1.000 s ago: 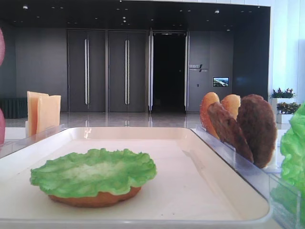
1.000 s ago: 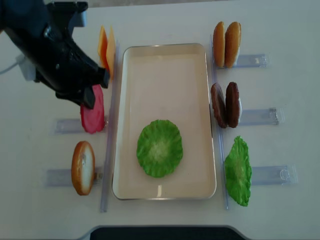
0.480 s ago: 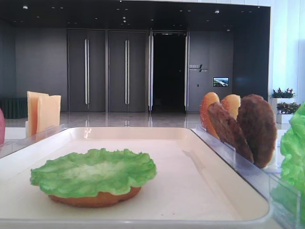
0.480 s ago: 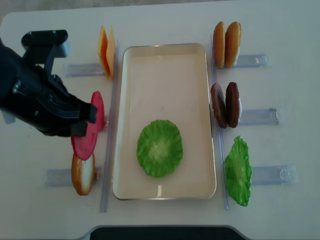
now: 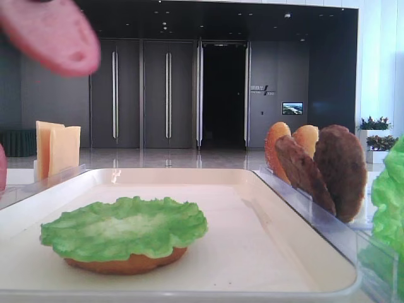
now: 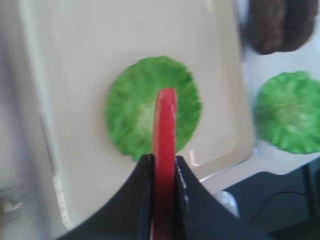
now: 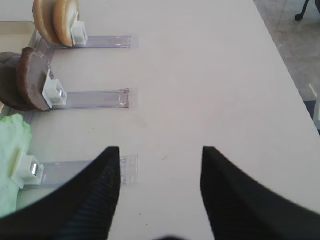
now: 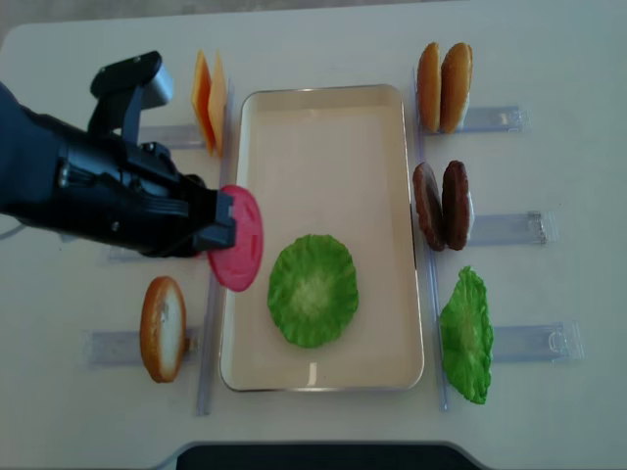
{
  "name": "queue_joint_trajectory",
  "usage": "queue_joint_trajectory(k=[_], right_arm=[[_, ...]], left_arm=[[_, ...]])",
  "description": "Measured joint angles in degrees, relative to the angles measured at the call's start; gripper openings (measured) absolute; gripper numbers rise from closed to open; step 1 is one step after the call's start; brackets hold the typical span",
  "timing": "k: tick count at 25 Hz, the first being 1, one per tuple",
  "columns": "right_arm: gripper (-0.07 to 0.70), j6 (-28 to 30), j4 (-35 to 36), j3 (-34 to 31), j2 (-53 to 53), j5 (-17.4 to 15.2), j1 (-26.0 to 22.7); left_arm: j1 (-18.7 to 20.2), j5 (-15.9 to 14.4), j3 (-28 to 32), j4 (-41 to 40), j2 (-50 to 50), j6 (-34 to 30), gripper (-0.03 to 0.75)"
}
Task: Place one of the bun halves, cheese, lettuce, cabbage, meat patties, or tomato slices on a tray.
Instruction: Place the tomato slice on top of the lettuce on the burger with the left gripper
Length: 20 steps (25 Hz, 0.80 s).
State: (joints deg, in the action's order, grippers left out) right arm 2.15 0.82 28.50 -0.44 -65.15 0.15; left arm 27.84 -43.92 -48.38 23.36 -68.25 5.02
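the far half of the tray (image 8: 323,108) is bare, as is a strip along its near rim; the lettuce (image 8: 313,290) on a bun half fills the middle of the near half. the left gripper (image 8: 223,225) and its clamped tomato slice (image 8: 237,238) hang over the tray's left rim. cheese (image 8: 208,100) stands by the far left corner. bun halves (image 8: 443,86), meat patties (image 8: 442,205) and a second lettuce leaf (image 8: 464,335) line the right rim. the worktop's right edge lies open under the spread right gripper (image 7: 159,195).

Bulky matte black left arm (image 8: 88,191), ribbed black fingers (image 7: 90,195)
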Motion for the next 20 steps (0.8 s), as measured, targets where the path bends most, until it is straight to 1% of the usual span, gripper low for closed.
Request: queue_joint_trajectory(k=[2, 3, 6, 9, 10, 11, 13, 16, 20], right_arm=[[0.379, 0.0, 0.0, 0.0, 0.0, 0.0, 0.0], [0.379, 0.0, 0.0, 0.0, 0.0, 0.0, 0.0], [0.379, 0.0, 0.0, 0.0, 0.0, 0.0, 0.0], [0.379, 0.0, 0.0, 0.0, 0.0, 0.0, 0.0], [0.379, 0.0, 0.0, 0.0, 0.0, 0.0, 0.0], [0.379, 0.0, 0.0, 0.0, 0.0, 0.0, 0.0], [0.379, 0.0, 0.0, 0.0, 0.0, 0.0, 0.0], [0.378, 0.0, 0.0, 0.0, 0.0, 0.0, 0.0], [0.378, 0.0, 0.0, 0.0, 0.0, 0.0, 0.0]], left_arm=[[0.0, 4.0, 1.5, 11.2, -1.0, -9.8, 0.051], [0.0, 4.8, 2.1, 17.2, -1.8, -14.1, 0.051], [0.0, 5.4, 3.0, 32.6, -6.1, -28.9, 0.051], [0.0, 5.3, 3.1, 45.9, -10.4, -40.1, 0.051], [0.0, 5.2, 3.1, 49.6, -11.4, -42.5, 0.051], [0.0, 5.0, 3.1, 52.5, -12.4, -44.9, 0.051], [0.0, 4.7, 3.1, 55.3, -13.6, -47.5, 0.051], [0.0, 4.6, 3.4, 56.2, -13.8, -48.5, 0.051], [0.0, 4.9, 5.5, 56.3, -13.8, -48.8, 0.051]])
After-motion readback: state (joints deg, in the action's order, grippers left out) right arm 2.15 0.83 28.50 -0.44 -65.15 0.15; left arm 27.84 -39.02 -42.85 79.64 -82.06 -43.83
